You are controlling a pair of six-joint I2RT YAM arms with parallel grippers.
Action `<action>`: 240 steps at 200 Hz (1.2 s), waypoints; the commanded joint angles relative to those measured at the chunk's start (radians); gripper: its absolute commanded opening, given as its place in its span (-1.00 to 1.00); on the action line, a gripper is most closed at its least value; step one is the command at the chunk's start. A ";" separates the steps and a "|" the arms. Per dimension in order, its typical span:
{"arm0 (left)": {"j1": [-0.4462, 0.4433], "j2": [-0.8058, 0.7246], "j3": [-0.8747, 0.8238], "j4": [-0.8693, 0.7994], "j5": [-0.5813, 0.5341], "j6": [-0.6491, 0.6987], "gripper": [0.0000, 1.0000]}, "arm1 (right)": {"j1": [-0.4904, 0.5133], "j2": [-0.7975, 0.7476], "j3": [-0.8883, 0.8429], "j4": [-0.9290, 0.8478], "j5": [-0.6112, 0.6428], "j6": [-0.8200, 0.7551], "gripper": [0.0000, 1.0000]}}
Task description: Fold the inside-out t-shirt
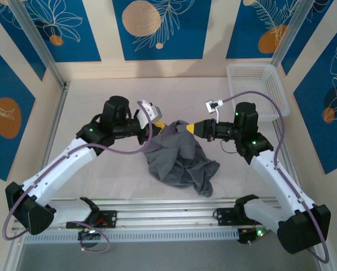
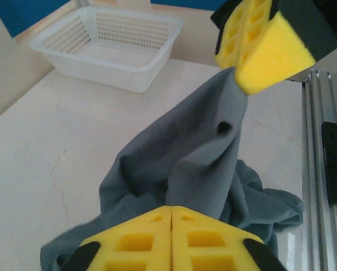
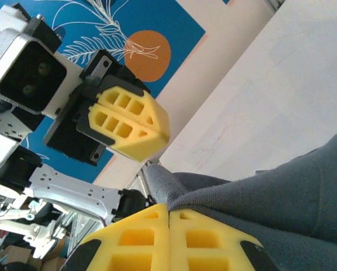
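left gripper (image 1: pixel 158 127) has its yellow pads pressed together on a fold of the dark grey t-shirt (image 1: pixel 179 161). right gripper (image 1: pixel 191 129) is likewise clamped on the cloth just beside it, so the two pinch points sit close together above the middle of the table (image 1: pixel 100 107). the shirt hangs from them in a bunched, twisted heap, with its lower part resting on the table near the front rail (image 1: pixel 168 206), well apart from the white basket (image 1: pixel 255 87) in the far right corner. the risks, as i judge them: both grips look shallow and may hold only one layer, so pulling apart could let an edge slip out. which part of the shirt either one holds is unclear, so spreading from here may tighten the twist instead of opening the cloth flat. the trailing cloth could also drag onto the rail. no brand, label or readable writing shows; the wall panels (image 1: pixel 157 28) carry only leaf and orange disc patterns.
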 commanded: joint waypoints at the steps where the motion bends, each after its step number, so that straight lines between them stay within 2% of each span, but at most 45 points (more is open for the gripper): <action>1: 0.018 0.039 0.063 -0.143 0.034 -0.034 -0.30 | 0.000 -0.006 0.001 0.017 -0.108 -0.012 -1.00; 15: 0.019 0.101 0.098 -0.140 0.063 -0.068 0.11 | 0.008 -0.006 0.010 0.027 -0.129 -0.013 -1.00; 32: 0.019 0.177 0.124 -0.094 0.082 -0.096 0.35 | 0.020 -0.007 0.021 0.025 -0.146 -0.022 -1.00; 50: 0.019 0.260 0.163 -0.058 0.058 -0.116 0.47 | 0.036 -0.008 0.033 0.011 -0.153 -0.032 -1.00; 86: 0.020 0.403 0.239 -0.050 0.239 -0.048 0.75 | 0.066 -0.002 0.059 -0.020 -0.158 -0.049 -1.00; 102: 0.020 0.455 0.254 -0.021 0.221 -0.060 0.79 | 0.078 0.001 0.071 -0.027 -0.158 -0.053 -1.00; 114: 0.022 0.502 0.283 -0.022 0.176 -0.083 0.66 | 0.086 0.004 0.080 -0.033 -0.156 -0.058 -1.00; 122: 0.024 0.528 0.299 -0.017 0.162 -0.104 0.44 | 0.090 0.004 0.086 -0.040 -0.151 -0.061 -1.00; 126: 0.026 0.537 0.302 -0.009 0.157 -0.118 0.23 | 0.091 0.003 0.089 -0.046 -0.145 -0.065 -1.00; 130: 0.028 0.544 0.304 -0.001 0.155 -0.132 -0.08 | 0.091 0.002 0.090 -0.054 -0.137 -0.069 -1.00; 135: 0.030 0.546 0.302 0.014 0.160 -0.150 -0.59 | 0.090 -0.002 0.093 -0.066 -0.126 -0.076 -1.00; 140: 0.033 0.543 0.295 0.032 0.169 -0.165 -1.00 | 0.087 -0.008 0.090 -0.075 -0.113 -0.082 -1.00; 160: 0.063 0.469 0.224 0.140 0.220 -0.281 -1.00 | 0.052 -0.049 0.074 -0.143 0.004 -0.113 -1.00; 178: 0.129 0.354 0.123 0.300 0.285 -0.516 -1.00 | -0.021 -0.103 0.000 -0.156 0.121 -0.116 -1.00; 190: 0.171 0.277 0.059 0.384 0.316 -0.666 -1.00 | -0.073 -0.122 -0.068 -0.144 0.145 -0.120 -1.00; 198: 0.189 0.235 0.034 0.389 0.327 -0.717 -1.00 | -0.102 -0.125 -0.114 -0.127 0.149 -0.113 -1.00; 217: 0.196 0.172 0.037 0.274 0.329 -0.723 -1.00 | -0.138 -0.117 -0.199 -0.079 0.143 -0.070 -0.82; 240: 0.194 0.156 0.038 0.212 0.387 -0.751 -1.00 | -0.131 -0.127 -0.194 -0.076 0.146 -0.016 -0.36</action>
